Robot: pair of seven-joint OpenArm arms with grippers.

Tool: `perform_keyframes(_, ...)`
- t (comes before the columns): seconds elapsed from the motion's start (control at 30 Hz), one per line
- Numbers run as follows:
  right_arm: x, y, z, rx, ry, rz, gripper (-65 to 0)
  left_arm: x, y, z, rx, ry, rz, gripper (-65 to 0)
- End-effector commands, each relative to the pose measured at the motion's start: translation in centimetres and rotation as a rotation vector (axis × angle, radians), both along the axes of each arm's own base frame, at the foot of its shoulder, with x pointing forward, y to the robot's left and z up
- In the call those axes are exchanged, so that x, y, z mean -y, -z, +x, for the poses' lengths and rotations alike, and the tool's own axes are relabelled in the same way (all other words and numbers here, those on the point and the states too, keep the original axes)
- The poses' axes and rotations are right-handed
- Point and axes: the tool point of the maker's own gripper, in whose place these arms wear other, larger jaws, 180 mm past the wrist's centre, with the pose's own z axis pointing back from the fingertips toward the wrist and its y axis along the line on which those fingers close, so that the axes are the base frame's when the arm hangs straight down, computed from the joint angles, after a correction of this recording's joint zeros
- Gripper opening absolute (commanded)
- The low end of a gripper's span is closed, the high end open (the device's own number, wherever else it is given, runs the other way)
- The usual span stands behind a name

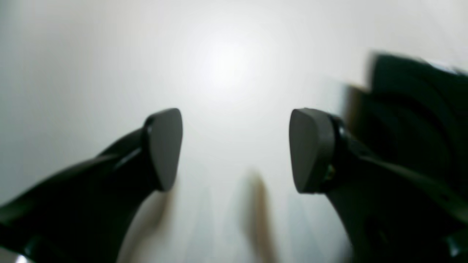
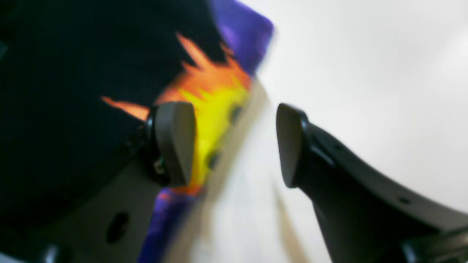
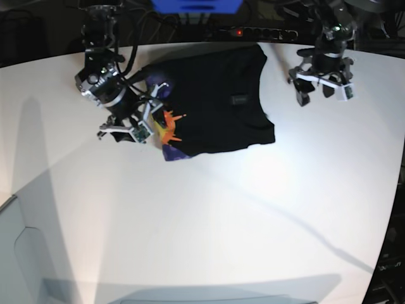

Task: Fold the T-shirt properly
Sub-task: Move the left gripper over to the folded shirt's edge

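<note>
The black T-shirt (image 3: pixel 218 101) lies partly folded at the table's back middle. Its purple, orange and yellow print (image 3: pixel 168 132) shows at its left edge and also in the right wrist view (image 2: pixel 215 98). No white tag shows. My right gripper (image 3: pixel 145 123) is open at that printed edge. In its wrist view (image 2: pixel 234 144) one finger (image 2: pixel 175 142) is over the print and the other is over bare table. My left gripper (image 3: pixel 323 92) is open and empty (image 1: pixel 236 149) over bare table, right of the shirt. Blurred black cloth (image 1: pixel 413 120) shows beside it.
The white table (image 3: pixel 209 215) is round-edged. A blue object (image 3: pixel 196 5), a power strip (image 3: pixel 253 31) and cables lie behind the back edge. A grey panel (image 3: pixel 19 253) stands at the lower left. Both wrist views are motion-blurred.
</note>
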Motion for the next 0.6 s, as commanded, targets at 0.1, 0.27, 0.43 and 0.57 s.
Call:
perform_keyframes(0.1, 0.9, -1.0, 0.6, 0.037, 0.043, 0.027, -29.1, 3.8, -0.2, 0.8, 0.029, 0.086, -0.064, -20.6)
perform_keyframes(0.27, 2.7, -1.7, 1.1, 0.058, 0.114, 0.029, -29.0, 7.6, -0.1, 1.4, 0.035, 0.171, -0.122, -20.6)
perform_keyframes(0.43, 2.9, -2.1, 1.3, 0.072, 0.119, 0.027, -29.0, 10.8, 1.5, 1.3, 0.000, 0.236, -0.186, -20.6)
perform_keyframes(0.57, 2.9, -2.2, 1.3, 0.075, 0.118, 0.025, -29.0, 12.6, 2.9, 1.5, -0.028, 0.271, -0.226, -20.7)
